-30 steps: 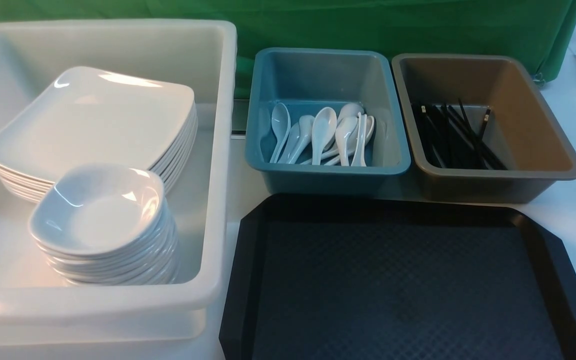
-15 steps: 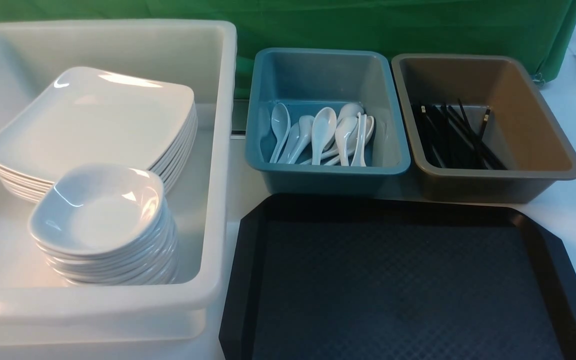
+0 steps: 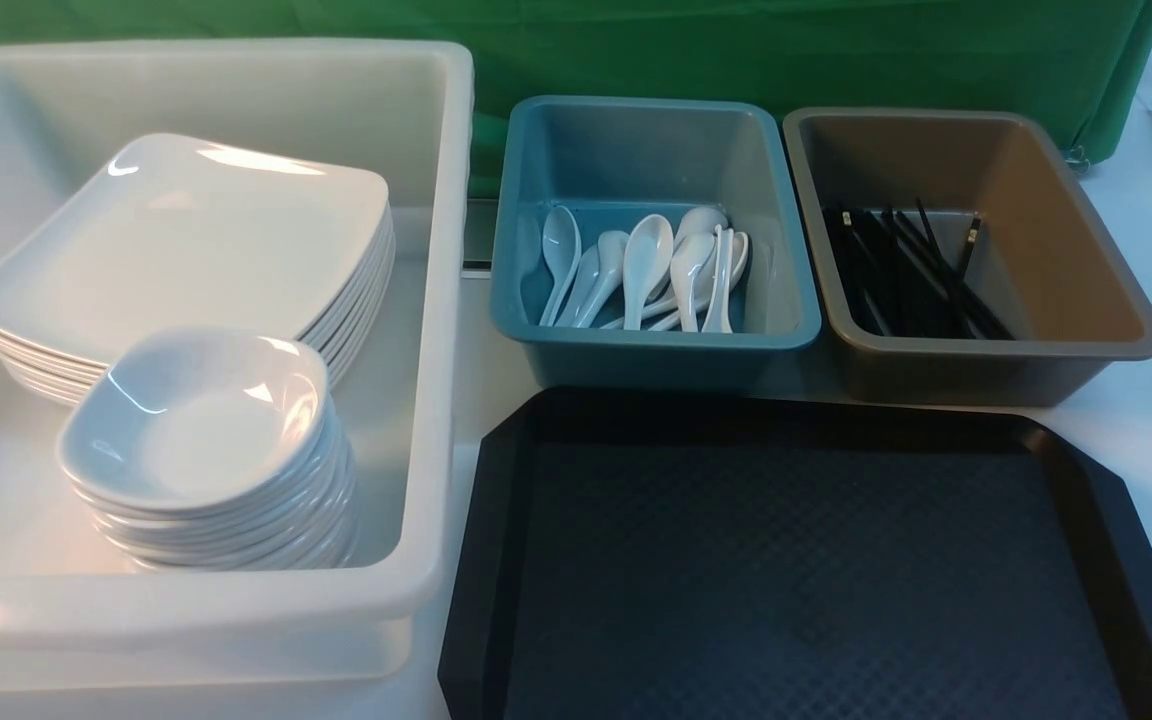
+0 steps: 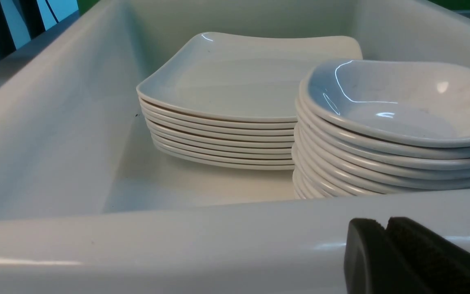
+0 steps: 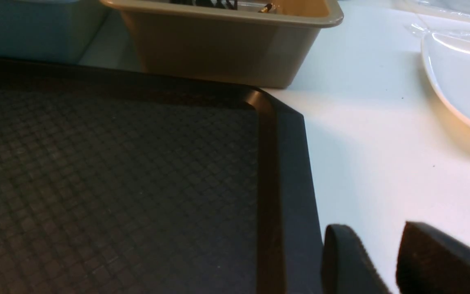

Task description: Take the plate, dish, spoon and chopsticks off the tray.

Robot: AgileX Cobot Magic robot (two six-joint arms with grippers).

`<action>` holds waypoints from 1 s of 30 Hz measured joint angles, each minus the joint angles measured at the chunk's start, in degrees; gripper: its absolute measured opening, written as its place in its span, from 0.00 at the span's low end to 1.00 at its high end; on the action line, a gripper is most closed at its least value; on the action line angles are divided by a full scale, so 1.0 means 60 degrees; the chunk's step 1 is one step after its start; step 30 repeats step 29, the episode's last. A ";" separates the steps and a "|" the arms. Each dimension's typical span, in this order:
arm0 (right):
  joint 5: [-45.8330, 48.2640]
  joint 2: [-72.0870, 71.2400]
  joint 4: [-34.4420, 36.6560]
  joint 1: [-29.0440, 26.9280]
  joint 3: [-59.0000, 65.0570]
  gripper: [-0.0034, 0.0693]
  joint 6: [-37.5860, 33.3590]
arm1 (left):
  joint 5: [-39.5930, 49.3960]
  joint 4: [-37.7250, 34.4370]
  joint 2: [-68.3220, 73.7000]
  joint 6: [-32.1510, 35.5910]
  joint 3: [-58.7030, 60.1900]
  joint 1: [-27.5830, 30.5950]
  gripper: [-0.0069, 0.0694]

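Bare big black diamond-textured plastic tray [image 3: 816,560], apparently cleared, lies beside the right claw [image 5: 382,261], slightly parted and holding nothing; left claw [image 4: 386,245], closed, faces the sorted white dishes.

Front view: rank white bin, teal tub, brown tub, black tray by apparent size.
1. white bin
2. black tray, cropped and nearest the camera, so its rank is unsure
3. teal tub and brown tub: look alike

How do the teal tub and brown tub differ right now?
The teal tub holds white soup spoons; the brown tub holds black chopsticks. The teal tub sits to the left, nearer the white bin; the brown tub sits to the right. Both are rectangular, open-topped, and stand just behind the black tray.
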 joint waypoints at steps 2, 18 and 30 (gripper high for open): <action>0.0000 0.0000 0.0000 0.0000 0.0000 0.37 0.0000 | 0.0000 0.0000 0.0000 0.0000 0.0000 0.0000 0.14; 0.0000 0.0000 0.0008 0.0000 0.0000 0.37 0.0000 | 0.0000 0.0000 0.0000 0.0221 0.0000 0.0000 0.14; -0.0008 0.0000 0.0008 0.0000 0.0000 0.37 0.0000 | 0.0000 0.0000 0.0000 0.0224 0.0000 0.0000 0.14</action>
